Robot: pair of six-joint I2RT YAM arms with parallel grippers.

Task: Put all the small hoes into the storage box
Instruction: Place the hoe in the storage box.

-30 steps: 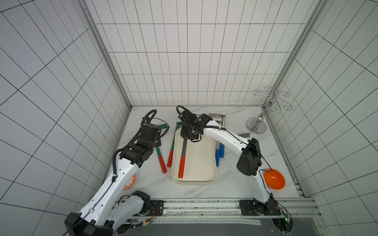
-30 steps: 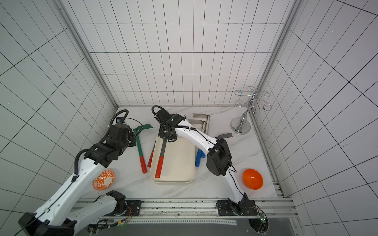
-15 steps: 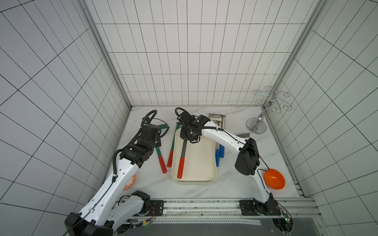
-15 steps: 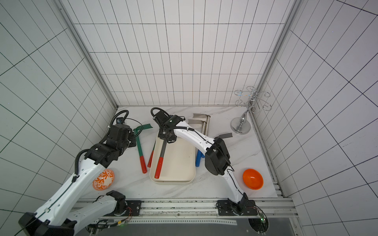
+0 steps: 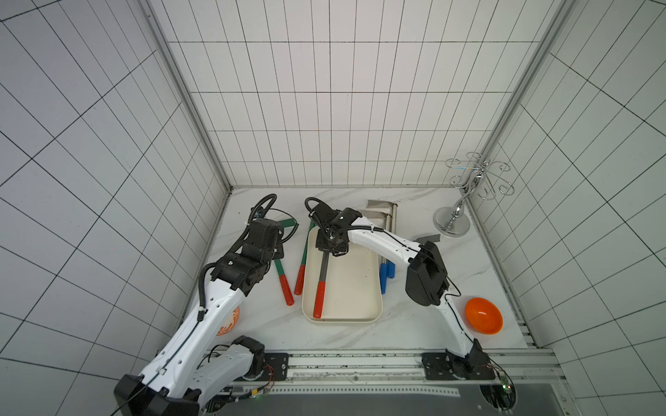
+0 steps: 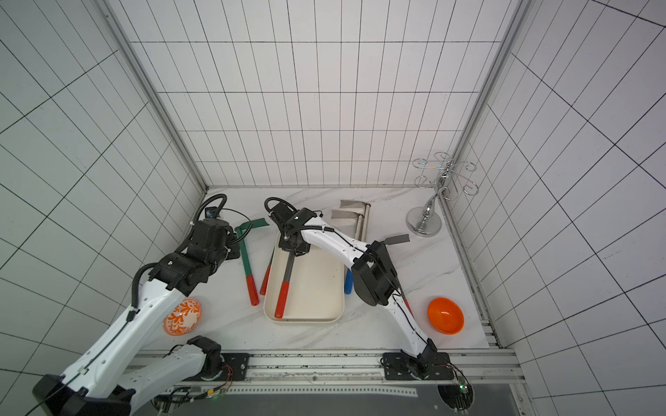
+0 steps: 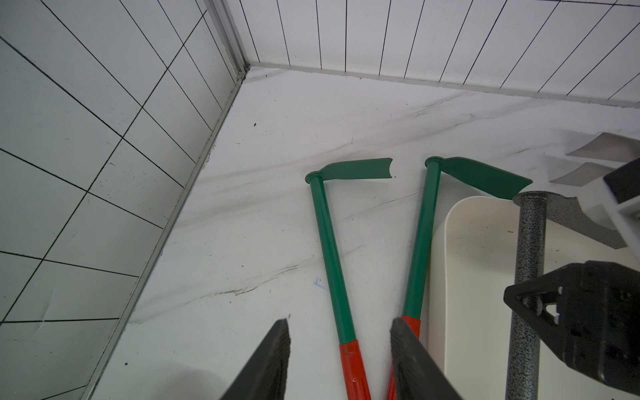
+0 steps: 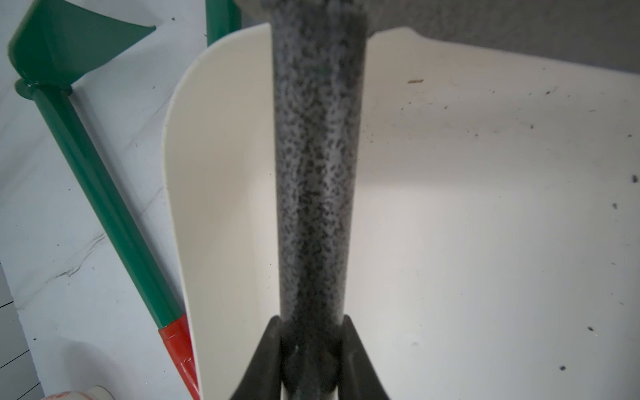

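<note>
Both fingers [image 8: 259, 360] of your right gripper [image 8: 311, 332] are clamped on the speckled grey shaft of the small hoe [image 5: 322, 277]. In both top views, at lower centre, that hoe runs lengthwise inside the left half of the storage box [image 5: 356, 288], its red grip at the box's lower left corner. Your left gripper [image 7: 339, 325] hangs with its fingers apart, holding nothing, over a green hoe [image 7: 329, 249] lying on the table [image 7: 277, 138] left of the box.

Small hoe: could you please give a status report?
Right gripper shut on grey hoe, over storage box. Left gripper open, empty. Green hoes outside, not blocking.
</note>
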